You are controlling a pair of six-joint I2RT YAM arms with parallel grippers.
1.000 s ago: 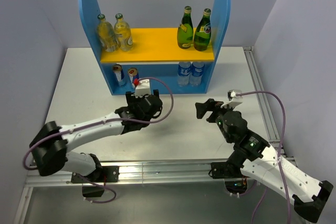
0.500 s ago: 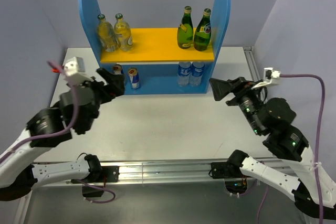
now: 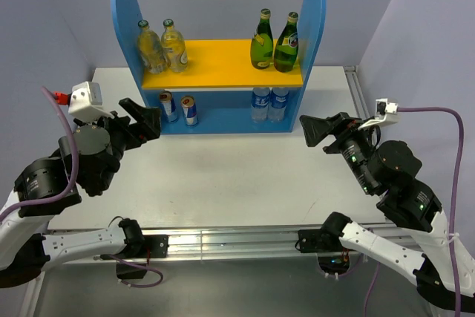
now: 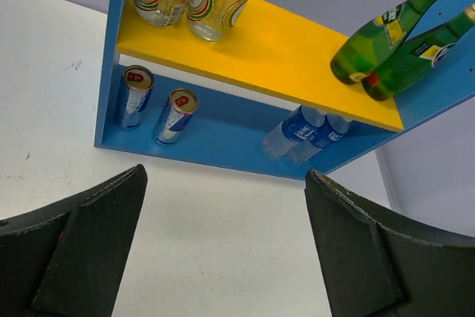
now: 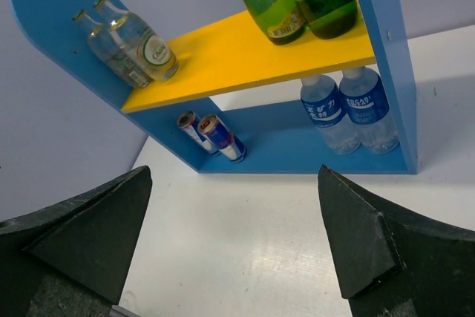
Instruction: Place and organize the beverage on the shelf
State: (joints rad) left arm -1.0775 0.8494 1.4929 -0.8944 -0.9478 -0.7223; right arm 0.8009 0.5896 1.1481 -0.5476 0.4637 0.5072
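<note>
The blue shelf [image 3: 319, 12] stands at the back of the table with a yellow-orange upper board [image 3: 223, 61]. Two clear yellowish bottles [image 3: 162, 47] stand at the board's left end and two dark green bottles [image 3: 273, 42] at its right end. Two slim cans [image 3: 179, 108] stand on the lower level at the left. My left gripper [image 3: 142, 115] is open and empty, raised in front of the shelf's left side. My right gripper [image 3: 315, 128] is open and empty, raised off the shelf's right front. The left wrist view shows the cans [image 4: 156, 105] past my left gripper [image 4: 224, 172]. The right wrist view shows the cans [image 5: 208, 134] past my right gripper [image 5: 234, 170].
Two blue-labelled water bottles [image 3: 269, 103] stand on the lower level at the right. A white table [image 3: 237, 176] lies between the arms and the shelf. A metal rail [image 3: 367, 131] runs along its right edge. Grey walls close in the back and both sides.
Both arms have risen from low over the table's middle and pulled back to their own sides. The left gripper came away from the cans. The drinks on the shelf have not moved.
</note>
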